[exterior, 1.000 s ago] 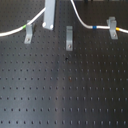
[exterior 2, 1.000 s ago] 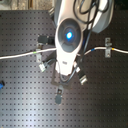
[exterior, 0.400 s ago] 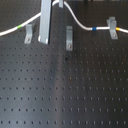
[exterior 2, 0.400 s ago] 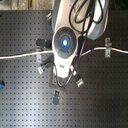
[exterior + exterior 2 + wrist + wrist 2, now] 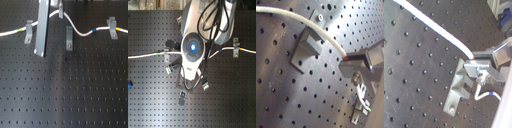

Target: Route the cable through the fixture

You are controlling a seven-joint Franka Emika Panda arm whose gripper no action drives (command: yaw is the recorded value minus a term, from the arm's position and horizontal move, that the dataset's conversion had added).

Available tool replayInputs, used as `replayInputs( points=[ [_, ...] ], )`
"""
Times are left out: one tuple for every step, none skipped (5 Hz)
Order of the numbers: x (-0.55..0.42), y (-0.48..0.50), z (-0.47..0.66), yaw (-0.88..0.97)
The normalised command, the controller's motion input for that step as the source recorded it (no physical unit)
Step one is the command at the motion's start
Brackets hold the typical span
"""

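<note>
One fixture [image 5: 69, 38] stands at upper centre in the first exterior view, the cable [image 5: 82, 32] passing behind it. Your gripper [image 5: 475, 61] seems clamped on the cable; lower it squarely into the notch.

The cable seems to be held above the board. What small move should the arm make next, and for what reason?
Probably lower the held stretch toward the notched top of the fixture. In the first exterior view the cable climbs to the gripper and passes beside the fixture, not in its notch. The fingers appear closed on the cable.
</note>
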Motion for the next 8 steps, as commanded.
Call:
replayInputs(
  points=[
    [0.025,0.087,0.31,0.02],
    [0.0,0.001,0.03,0.0],
    [-0.102,-0.026,0.17,-0.17],
    [-0.122,0.023,0.18,-0.31],
    [-0.232,0.053,0.13,-0.25],
    [-0.269,0.049,0.22,-0.27],
    [-0.238,0.136,0.28,-0.17],
    [-0.105,0.3,0.26,0.02]
  ],
)
